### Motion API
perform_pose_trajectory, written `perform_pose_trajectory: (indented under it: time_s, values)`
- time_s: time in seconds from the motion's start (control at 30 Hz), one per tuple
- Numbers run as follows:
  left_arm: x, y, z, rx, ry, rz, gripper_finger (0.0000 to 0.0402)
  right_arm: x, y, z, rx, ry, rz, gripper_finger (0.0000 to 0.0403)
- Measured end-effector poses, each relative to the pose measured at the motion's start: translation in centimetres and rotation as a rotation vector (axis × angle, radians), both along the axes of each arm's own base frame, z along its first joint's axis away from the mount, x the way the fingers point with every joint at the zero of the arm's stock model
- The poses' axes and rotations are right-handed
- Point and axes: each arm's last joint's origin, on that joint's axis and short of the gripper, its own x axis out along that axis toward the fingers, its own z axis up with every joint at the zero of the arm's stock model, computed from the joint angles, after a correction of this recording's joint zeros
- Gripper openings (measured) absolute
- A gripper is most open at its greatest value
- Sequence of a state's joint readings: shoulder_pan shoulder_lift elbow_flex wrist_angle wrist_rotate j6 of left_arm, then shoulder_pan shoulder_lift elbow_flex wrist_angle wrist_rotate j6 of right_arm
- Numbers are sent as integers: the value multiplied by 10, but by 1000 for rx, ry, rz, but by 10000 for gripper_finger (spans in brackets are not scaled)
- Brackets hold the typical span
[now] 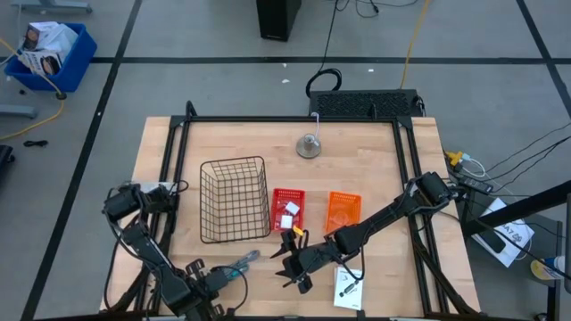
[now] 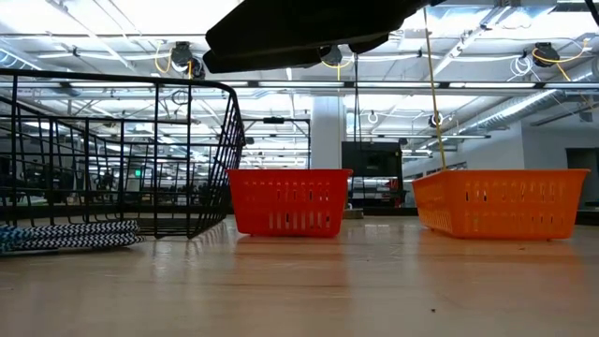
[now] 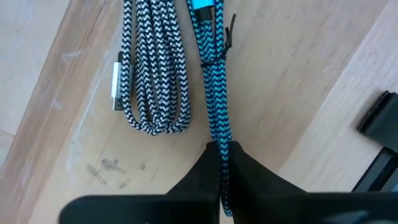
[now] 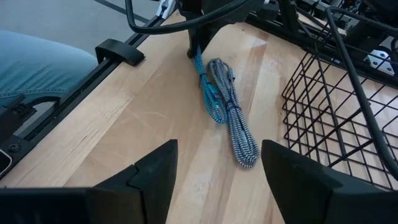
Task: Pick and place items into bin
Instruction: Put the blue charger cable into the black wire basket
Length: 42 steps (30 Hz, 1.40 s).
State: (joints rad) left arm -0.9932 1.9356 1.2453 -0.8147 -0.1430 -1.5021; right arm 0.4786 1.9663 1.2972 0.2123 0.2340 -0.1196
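Observation:
Two bundled braided cables (image 1: 246,260), one blue and one black-and-white, lie on the table in front of the wire basket (image 1: 235,201); they also show in the low view (image 2: 65,236). My left gripper (image 3: 222,180) is shut on the blue one. My right gripper (image 4: 217,180) hovers open a short way to the cables' right (image 1: 294,267), touching nothing. A flat white packet with black marks (image 1: 350,287) lies near the table's near edge. Something small and white (image 1: 287,221) sits in the red bin (image 1: 287,198). My left gripper pinches the strands of the blue cable (image 3: 219,140) between its two fingers, at the end of the bundle nearest the table's near edge. The fingers come from above, slanting down (image 4: 199,37). The rest of the bundle (image 4: 233,121) lies on the table.
An orange bin (image 1: 343,209) stands right of the red one, and both are behind the grippers. A grey round object (image 1: 309,146) sits near the far edge. Black rails (image 4: 118,53) frame the table. A person's jeans-clad leg (image 4: 37,62) shows beyond the near-left edge.

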Motion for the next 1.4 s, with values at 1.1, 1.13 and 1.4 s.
perform_pose_trajectory:
  time_s: [1.1,1.13,1.4]
  values:
    - [-4,27,119,21,-644,-165,22,0,0,0,6,2,-5,224]
    - [-4,31,121,37,-643,-151,18,0,0,0,6,2,-5,224]
    - [6,66,125,159,-580,-24,27,0,-1,0,25,6,-16,224]
